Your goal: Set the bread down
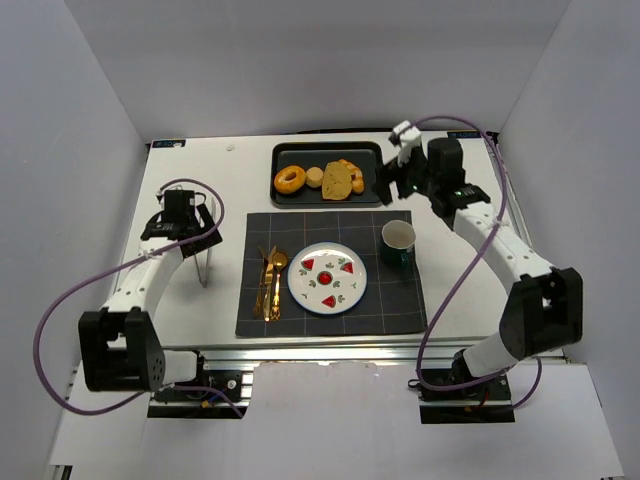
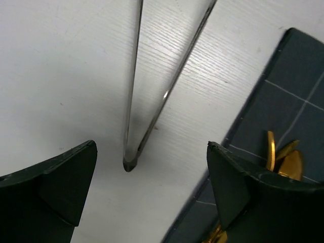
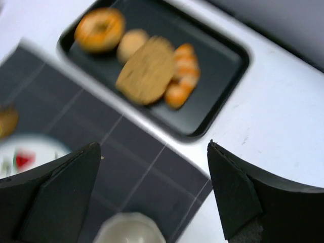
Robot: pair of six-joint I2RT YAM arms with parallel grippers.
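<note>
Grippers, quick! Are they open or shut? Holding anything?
Left gripper: open, holding nothing.
Right gripper: open, holding nothing.

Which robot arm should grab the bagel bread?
Probably right. The right gripper is open beside the tray with the bread. The left gripper is farther away, by the gold cutlery.

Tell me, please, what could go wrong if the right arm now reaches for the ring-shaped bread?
1. The bread lies at the tray's left end, right beside the small bun; the open right gripper might catch both.
2. The slice lies between gripper and bread and could be pushed.
3. The cup stands close to the gripper and might be knocked over.
</note>
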